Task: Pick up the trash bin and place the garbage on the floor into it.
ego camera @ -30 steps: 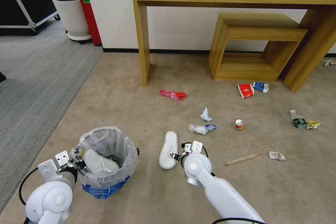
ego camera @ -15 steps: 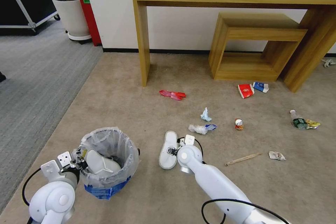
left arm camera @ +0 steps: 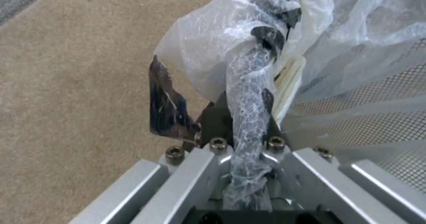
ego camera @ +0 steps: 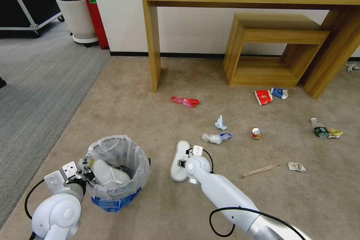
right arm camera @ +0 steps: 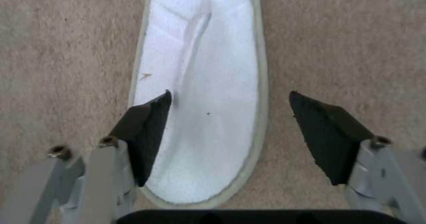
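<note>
1. The right gripper (right arm camera: pixel 228 134) is hanging low over the slipper (right arm camera: pixel 204 94) on the floor, its dark pads (right arm camera: pixel 148 130) spread wide and gripping nothing; one pad is sitting over the white insole, the other over bare carpet beyond the slipper's edge. In the head view this gripper (ego camera: pixel 182 163) is in the lower centre of the frame, at the slipper's (ego camera: pixel 179 157) heel half.
2. The left gripper (left arm camera: pixel 242 117) is clenched on the bin's (left arm camera: pixel 355 84) rim, with crinkly bag plastic bunched between the pads. In the head view the left gripper (ego camera: pixel 84 172) is at the lower left, holding the bin (ego camera: pixel 114 172), which already has a second slipper (ego camera: pixel 108 174) lying inside.
3. The slipper looks light, thin and floppy, with a soft towelling top and a slightly firmer edge band; it will likely bend or droop when lifted. A pinch across its width, pads over both long edges near the heel, seems the safest hold.
4. Spread over the beige floor (ego camera: pixel 142 120) toward the middle and right of the frame are a red wrapper (ego camera: pixel 185 101), tissues (ego camera: pixel 216 138), a small can (ego camera: pixel 256 133), a red cup (ego camera: pixel 263 97), a carton (ego camera: pixel 279 93), a stick (ego camera: pixel 260 170) and a bottle (ego camera: pixel 319 128).
</note>
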`<state>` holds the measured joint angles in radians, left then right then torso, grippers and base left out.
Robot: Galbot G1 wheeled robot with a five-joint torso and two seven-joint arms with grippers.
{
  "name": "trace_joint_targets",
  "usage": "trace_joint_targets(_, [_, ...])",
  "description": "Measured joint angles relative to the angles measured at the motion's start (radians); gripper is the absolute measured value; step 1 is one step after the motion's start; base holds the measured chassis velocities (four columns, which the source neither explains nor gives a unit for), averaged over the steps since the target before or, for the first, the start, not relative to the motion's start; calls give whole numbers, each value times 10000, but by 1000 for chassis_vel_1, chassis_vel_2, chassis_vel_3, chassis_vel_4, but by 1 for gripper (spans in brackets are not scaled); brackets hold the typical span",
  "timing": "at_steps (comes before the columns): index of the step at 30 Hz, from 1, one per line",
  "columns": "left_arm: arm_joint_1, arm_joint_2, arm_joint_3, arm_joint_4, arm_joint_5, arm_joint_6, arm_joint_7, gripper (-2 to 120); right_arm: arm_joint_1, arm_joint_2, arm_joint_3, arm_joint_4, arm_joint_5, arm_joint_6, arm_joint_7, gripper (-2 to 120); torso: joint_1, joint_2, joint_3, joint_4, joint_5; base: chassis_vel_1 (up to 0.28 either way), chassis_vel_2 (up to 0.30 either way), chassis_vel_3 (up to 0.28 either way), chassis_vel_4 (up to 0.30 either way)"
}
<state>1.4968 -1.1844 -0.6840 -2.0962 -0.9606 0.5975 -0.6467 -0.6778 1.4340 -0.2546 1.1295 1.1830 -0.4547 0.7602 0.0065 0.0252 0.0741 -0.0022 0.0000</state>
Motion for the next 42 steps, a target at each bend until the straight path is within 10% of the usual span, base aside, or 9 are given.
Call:
trace_joint_targets(29, [-14,47,275,-184,34,-169,187,0,133,846,-429,-1704,-1583,1346,-1269,0,0,0,0,1,1,0,0,0,0])
trace_joint_targets(42, [-100,134,215,-5,52,-194,192,0,-821,-831,-55,1095,-1431,2316,-2459,0,-1,0,0,0,3,0,0,0,0])
